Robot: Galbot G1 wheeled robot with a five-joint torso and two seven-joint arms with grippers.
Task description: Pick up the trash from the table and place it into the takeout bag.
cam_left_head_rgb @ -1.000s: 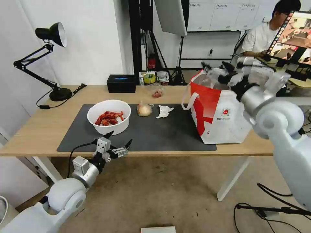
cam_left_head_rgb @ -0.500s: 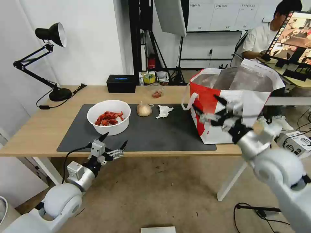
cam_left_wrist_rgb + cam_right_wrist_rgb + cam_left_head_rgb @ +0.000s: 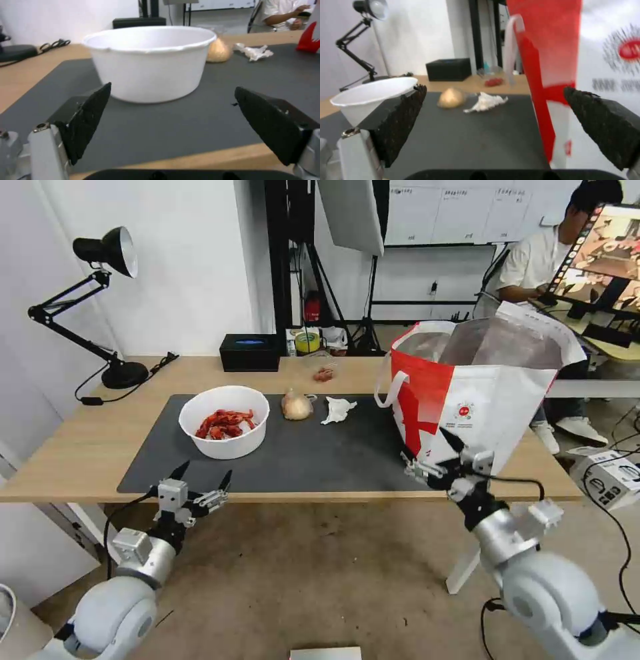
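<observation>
I have both arms low at the near edge of the table point(image 3: 87, 447), grippers pointing forward, roughly level, above the height of the tabletop. My left gripper point(image 3: 198, 481) sits just off the front edge of the dark mat point(image 3: 320, 460), fingers spread wide with nothing between them, aimed at the white bowl point(image 3: 225, 421); through the left wrist camera the bowl point(image 3: 150, 62) stands on the mat straight ahead, between the two black pads point(image 3: 87, 117). My right gripper point(image 3: 432, 453) hangs in front of the takeout bag point(image 3: 480, 400), near its lower front corner, fingers likewise splayed and empty; the right wrist camera looks along the mat with the bag's red panel point(image 3: 543, 50) close beside. The bag stands upright on the right end of the table, mouth open, foil lining showing. The bowl holds red crayfish shells point(image 3: 225, 423) and rests on the left half of the mat. Beyond it, toward the far edge of the mat, the beige lump point(image 3: 297, 405) and the crumpled tissue point(image 3: 339, 409) lie near each other but apart. Behind them on the bare wood are a small clear container point(image 3: 324, 372) and a black box point(image 3: 250, 352).
</observation>
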